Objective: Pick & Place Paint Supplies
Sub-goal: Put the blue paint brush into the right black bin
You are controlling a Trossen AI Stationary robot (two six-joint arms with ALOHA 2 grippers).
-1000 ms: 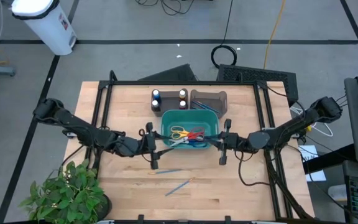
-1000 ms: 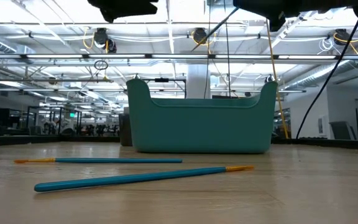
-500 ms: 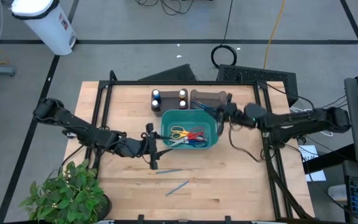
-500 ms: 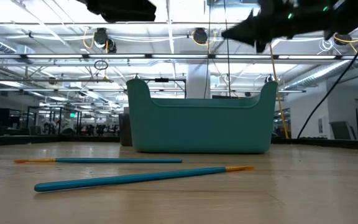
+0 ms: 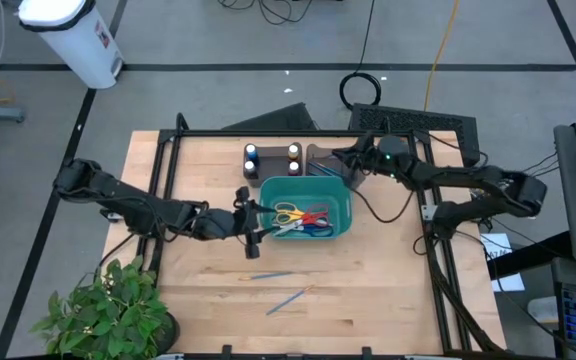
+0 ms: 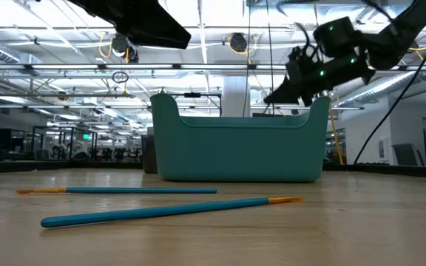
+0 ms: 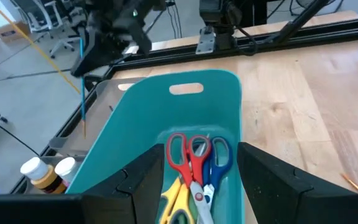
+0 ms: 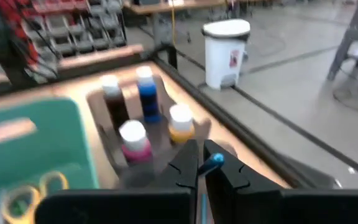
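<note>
While the right gripper [image 5: 340,158] hovers over the brown tray [image 5: 353,158], clamped on a blue paintbrush [image 8: 211,163], release comes next; the left gripper [image 5: 258,222] waits open at the teal bin [image 5: 343,192].

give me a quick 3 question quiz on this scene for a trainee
1. True or false: the bin holds scissors.
2. What is the right gripper shut on? A) a bottle B) a blue brush C) scissors
3. How many brushes lie on the table outside the bin?

Key: 1. True. 2. B. 3. Two.
</note>
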